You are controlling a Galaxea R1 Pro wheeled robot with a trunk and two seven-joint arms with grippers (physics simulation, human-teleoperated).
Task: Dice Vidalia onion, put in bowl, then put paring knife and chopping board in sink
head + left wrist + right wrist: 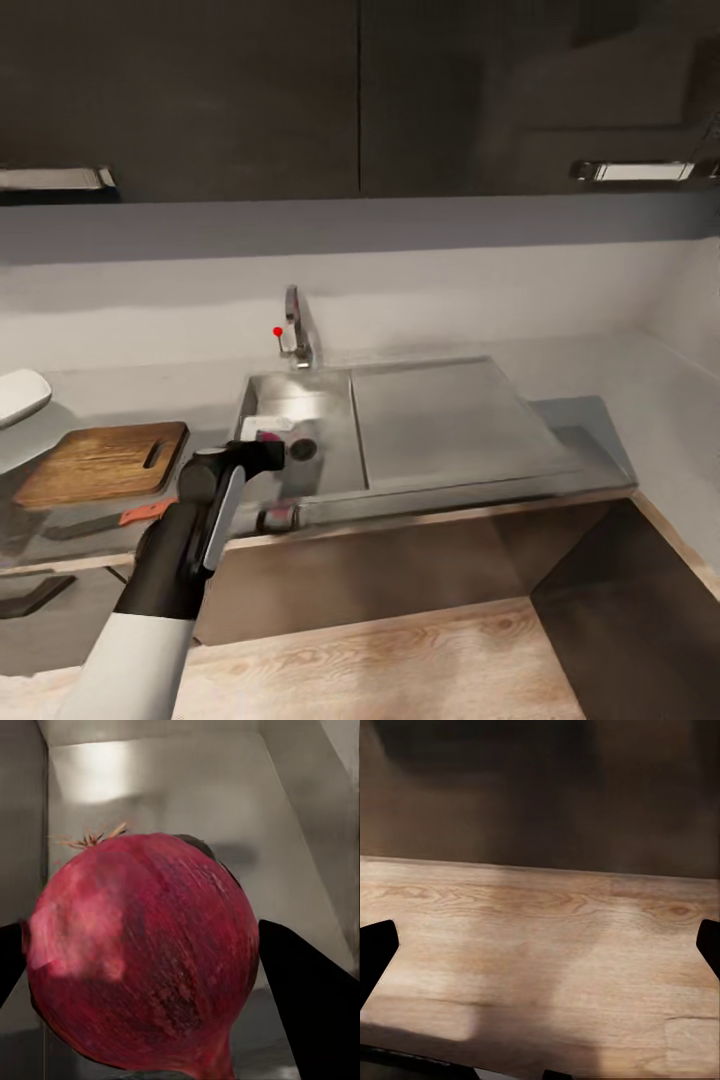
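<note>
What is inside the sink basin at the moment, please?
A red onion is held over the sink between the left gripper's fingers, near the drain. The basin floor beneath the onion and arm is hidden.
</note>
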